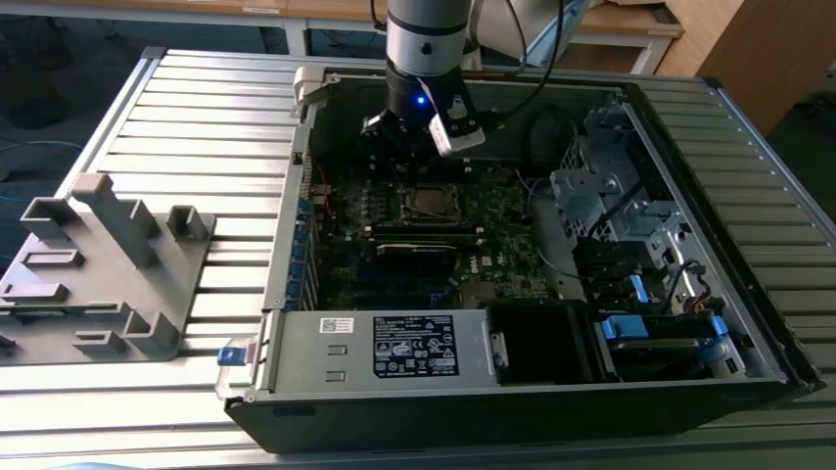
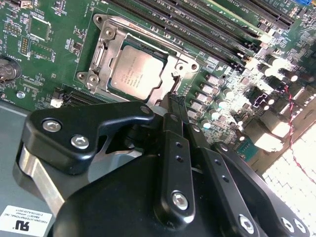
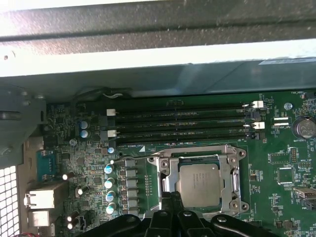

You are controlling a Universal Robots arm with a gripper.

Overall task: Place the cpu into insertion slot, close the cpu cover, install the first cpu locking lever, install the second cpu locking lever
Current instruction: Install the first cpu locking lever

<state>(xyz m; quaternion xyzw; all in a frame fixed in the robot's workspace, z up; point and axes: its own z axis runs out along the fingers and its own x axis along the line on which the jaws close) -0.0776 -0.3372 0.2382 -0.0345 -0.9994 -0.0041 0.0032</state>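
- My black two-finger gripper (image 2: 170, 101) hangs inside the open dark metal computer case (image 1: 523, 411), fingers pressed together with nothing between them.
- The small square cpu with a dull silver-grey top (image 3: 200, 185) sits in its socket just beyond my fingertips.
- The silvery hinged cpu cover frame (image 3: 233, 180) lies flat around it, with its edge at my tips; I cannot tell whether they touch.
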